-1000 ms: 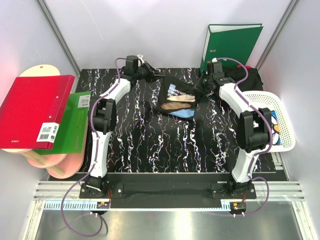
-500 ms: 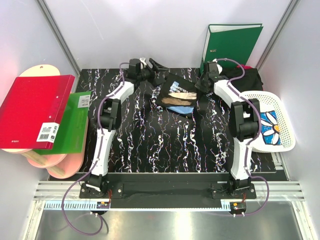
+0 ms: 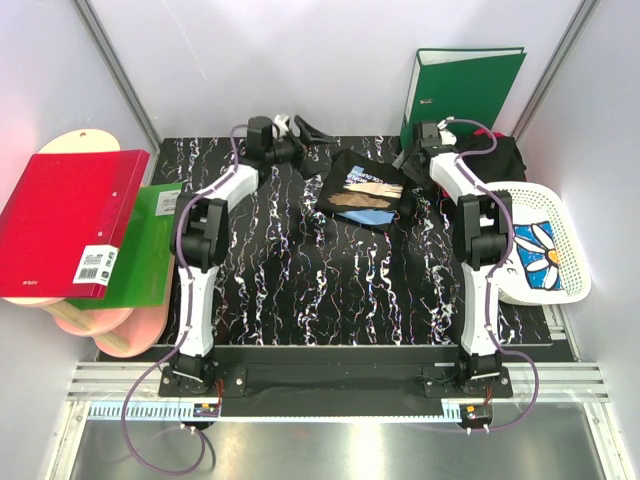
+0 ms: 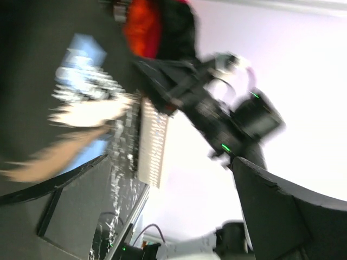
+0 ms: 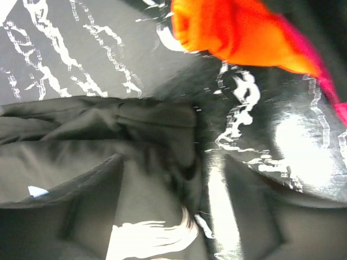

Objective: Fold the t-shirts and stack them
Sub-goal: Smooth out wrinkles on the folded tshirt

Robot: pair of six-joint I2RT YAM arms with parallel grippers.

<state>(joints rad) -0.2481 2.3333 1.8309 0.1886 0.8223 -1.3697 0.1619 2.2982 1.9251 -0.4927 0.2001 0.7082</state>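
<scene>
A black t-shirt (image 3: 365, 190) with a tan, blue and white print lies folded at the back middle of the table. My left gripper (image 3: 310, 134) hovers open just left of it, holding nothing; in the left wrist view (image 4: 173, 216) its fingers (image 4: 70, 200) stand wide apart. My right gripper (image 3: 408, 162) is open at the shirt's right edge. In the right wrist view (image 5: 173, 216) the black cloth (image 5: 108, 135) lies below the parted fingers. An orange-red t-shirt (image 5: 244, 32) sits in a dark pile (image 3: 497, 156) at the back right.
A white lattice basket (image 3: 575, 250) at the right edge holds a shirt with a white flower print (image 3: 538, 248). A green binder (image 3: 462, 88) stands at the back wall. At the left lie a red binder (image 3: 65, 220), a green folder (image 3: 140, 245) and wooden boards (image 3: 100, 325).
Both grippers have opened, the left first, then the right, and let go of the printed shirt. It has settled flat on the table, and both arms are still close to it.
</scene>
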